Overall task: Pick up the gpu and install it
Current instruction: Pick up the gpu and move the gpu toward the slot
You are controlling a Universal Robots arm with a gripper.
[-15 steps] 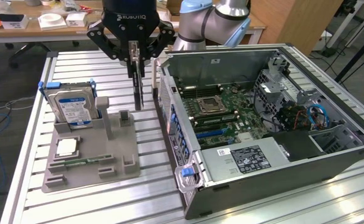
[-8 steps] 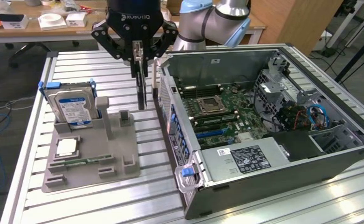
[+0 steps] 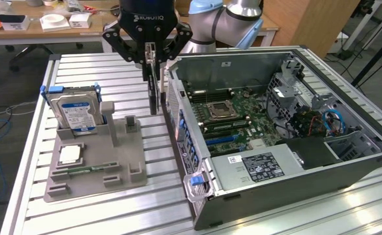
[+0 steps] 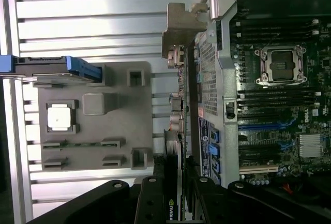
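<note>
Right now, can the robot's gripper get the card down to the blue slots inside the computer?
Probably yes. The gripper holds the gpu upright just outside the computer case. The case's open side faces up, and nothing covers the blue slots on the motherboard.

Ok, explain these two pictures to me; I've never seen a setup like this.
This is a robot arm with jaws at its tip. One picture comes from a camera standing off the arm, the other from a camera on its wrist, looking along the jaws. On the slatted metal table sit a gray parts holder, with a hard drive standing in it, and an open computer case. The jaws are shut on the gpu, which hangs edge-on between holder and case.
</note>
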